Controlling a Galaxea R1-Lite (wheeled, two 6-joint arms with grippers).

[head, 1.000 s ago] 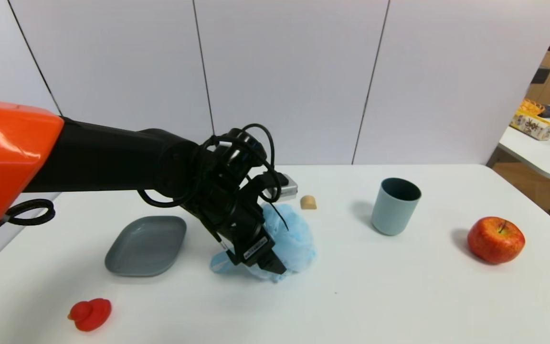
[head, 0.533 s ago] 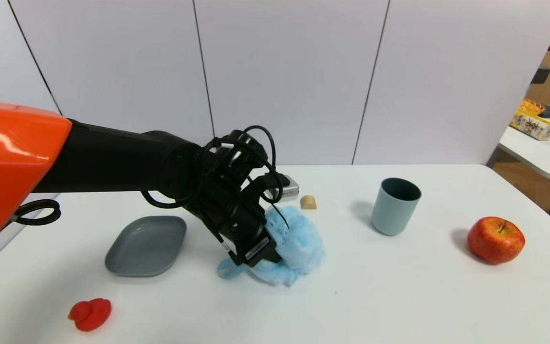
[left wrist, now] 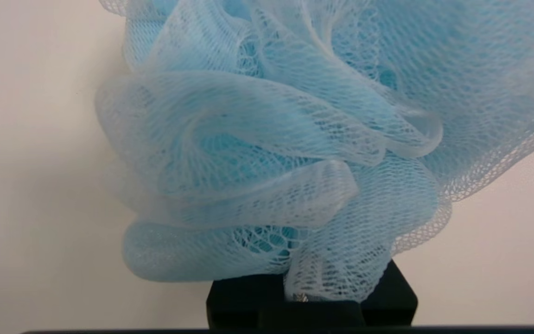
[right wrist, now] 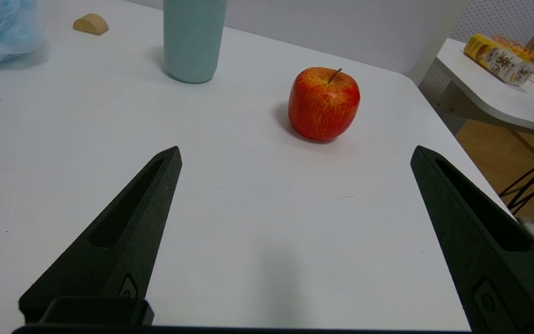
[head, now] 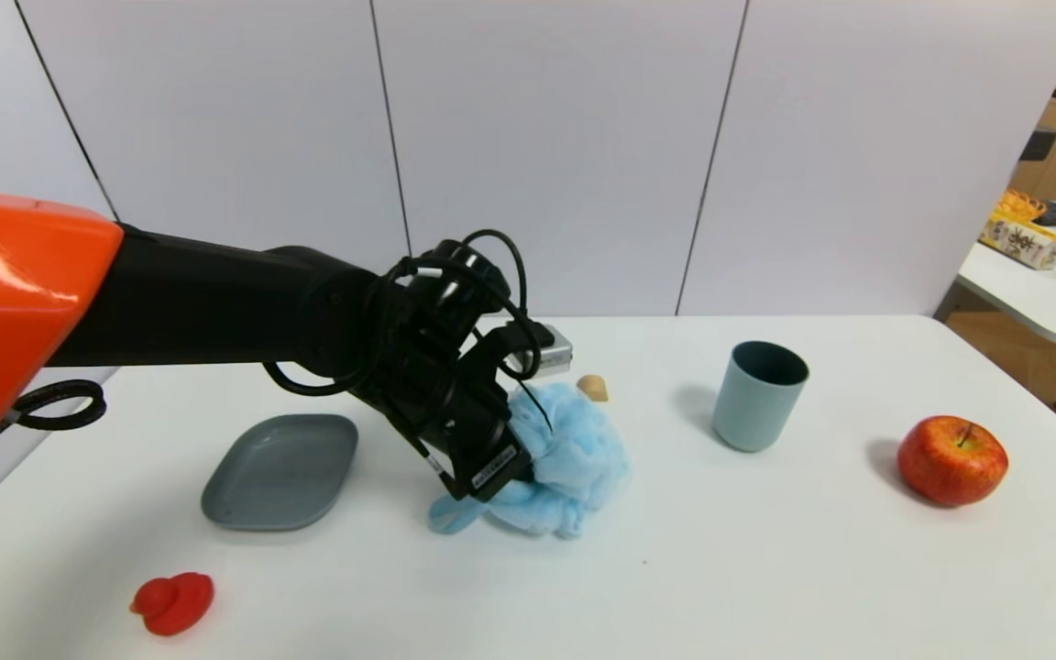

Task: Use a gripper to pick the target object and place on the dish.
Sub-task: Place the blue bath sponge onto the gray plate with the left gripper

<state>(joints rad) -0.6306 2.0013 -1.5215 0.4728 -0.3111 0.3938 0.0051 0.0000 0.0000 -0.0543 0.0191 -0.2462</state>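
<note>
The light-blue mesh pouf [head: 576, 454] rests on the white table at centre, its blue ribbon loop [head: 448, 516] lying on the surface. My left gripper [head: 511, 478] comes down on it from the left and is shut on its mesh; the fingertips are buried in the folds. In the left wrist view the pouf [left wrist: 267, 139] fills the frame, bunched over the black left gripper [left wrist: 311, 304]. The grey dish [head: 280, 472] lies empty to the left of the pouf. My right gripper [right wrist: 295, 155] is open low over the table's right part, out of the head view.
A grey-blue cup [head: 758, 394] stands right of the pouf, a red apple [head: 951, 458] farther right. A small tan block [head: 593, 387] lies behind the pouf. A red toy [head: 172, 602] sits near the front left. Another table [head: 1041, 293] stands off to the right.
My left gripper has risen a little with the pouf in it. The pouf has puffed out and shifted slightly right.
</note>
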